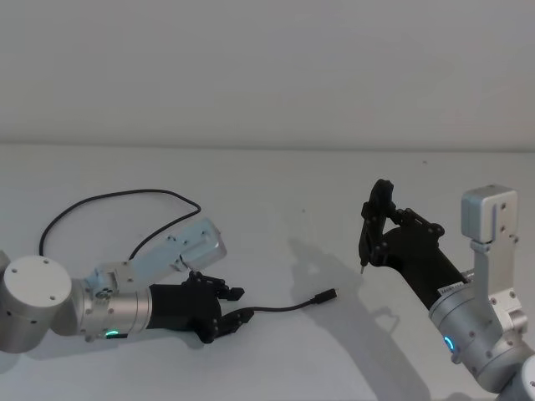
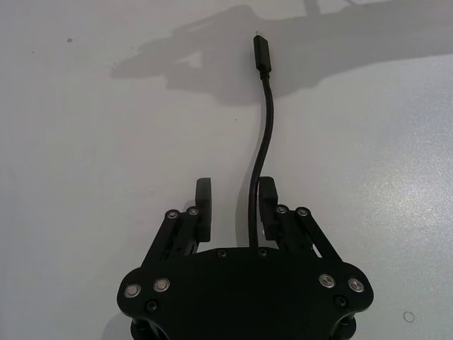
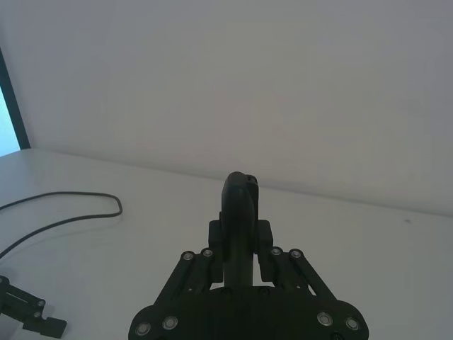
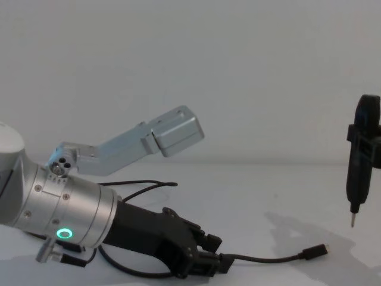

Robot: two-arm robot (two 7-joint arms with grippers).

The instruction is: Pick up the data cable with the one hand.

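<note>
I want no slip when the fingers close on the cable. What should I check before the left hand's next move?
1. Data cable between the left hand's fingers: ok, it runs through the gap.
2. Left hand open: ok, fingers apart.
3. Cable centred in the gap: not ok, it lies close beside one finger.
4. Hand down at the table: ok, the chest view shows it low by the cable.
5. Right hand clear: ok, it holds the pen-like tool raised, apart from the plug.
6. Rest of cable free: cannot tell, the left arm hides part of the loop.
</note>
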